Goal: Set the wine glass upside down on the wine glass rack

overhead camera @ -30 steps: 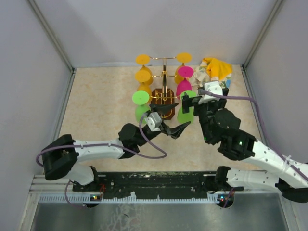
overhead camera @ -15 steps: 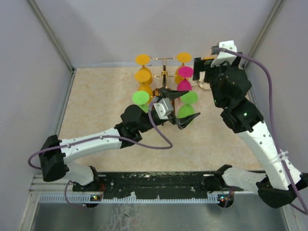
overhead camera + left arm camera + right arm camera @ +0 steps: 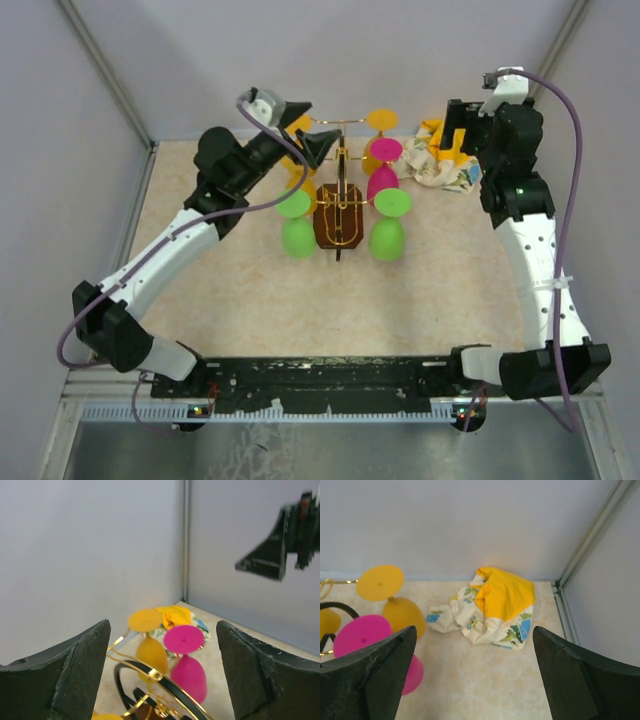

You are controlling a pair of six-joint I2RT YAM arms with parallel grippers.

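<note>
While hanging foot-up from the wine glass rack [image 3: 332,224], looking like light, stiff, slick plastic wine glasses [image 3: 386,240]; calling for a pinch at the thin stem. Hovering with left gripper [image 3: 161,630] and right gripper [image 3: 475,630] spread wide, carrying nothing.

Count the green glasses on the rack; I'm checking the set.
2: the left green glass and the right green glass, flanking the rack at its near end. The left gripper may hide more.

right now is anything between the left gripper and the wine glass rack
Nothing visible does. The left gripper, open, hangs above the wine glass rack at its rear left side; its wrist view looks straight onto the gold wire, with hung glasses beyond.
</note>
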